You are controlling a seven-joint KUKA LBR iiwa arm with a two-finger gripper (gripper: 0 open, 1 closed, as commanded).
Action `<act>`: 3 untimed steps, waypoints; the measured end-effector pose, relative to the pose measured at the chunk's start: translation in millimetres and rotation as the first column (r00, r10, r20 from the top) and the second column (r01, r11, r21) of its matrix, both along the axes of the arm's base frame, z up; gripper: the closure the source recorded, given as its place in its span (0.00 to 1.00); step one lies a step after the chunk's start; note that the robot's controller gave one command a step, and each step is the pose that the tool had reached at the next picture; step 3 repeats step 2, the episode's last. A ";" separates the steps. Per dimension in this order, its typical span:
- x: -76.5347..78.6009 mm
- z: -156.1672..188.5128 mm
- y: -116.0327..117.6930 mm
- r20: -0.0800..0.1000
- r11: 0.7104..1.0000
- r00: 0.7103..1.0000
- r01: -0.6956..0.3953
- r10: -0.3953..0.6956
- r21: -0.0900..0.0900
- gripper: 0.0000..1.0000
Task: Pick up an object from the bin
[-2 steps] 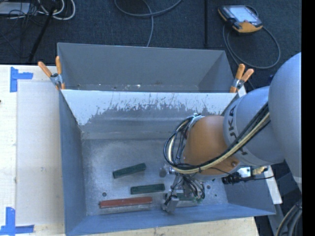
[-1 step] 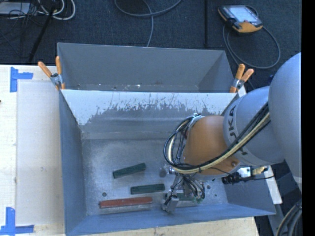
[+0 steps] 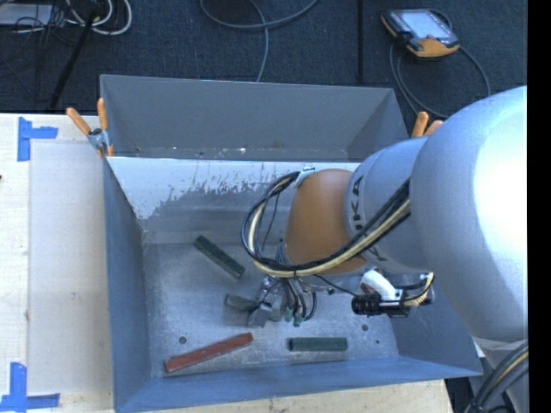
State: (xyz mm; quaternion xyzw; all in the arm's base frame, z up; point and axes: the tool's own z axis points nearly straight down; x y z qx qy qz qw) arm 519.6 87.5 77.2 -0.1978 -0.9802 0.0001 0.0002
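One gripper (image 3: 275,306), hung under the arm's orange cover (image 3: 320,218), low over the middle of the grey bin (image 3: 125,317); open or closed I cannot tell from where I stand, as cables (image 3: 256,222) and shadow mask its tip

One small dark grey piece (image 3: 238,302), on the floor just beside the gripper, perhaps touching it; the nearest candidate. Judged stiff and light, not fragile; best taken across its narrow width

One grey-green bar (image 3: 219,256), near, lying slantwise toward the back slope; rigid, flat-sided, should hold well

One short dark green bar (image 3: 317,344), flat, near the front wall

One long reddish-brown stick (image 3: 209,352), front left, farthest out; slim and stiff, wants a hold at mid-length to stay level
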 end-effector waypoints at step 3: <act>3.5 146.7 45.4 0.001 1.000 1.000 -0.002 0.002 -0.001 1.00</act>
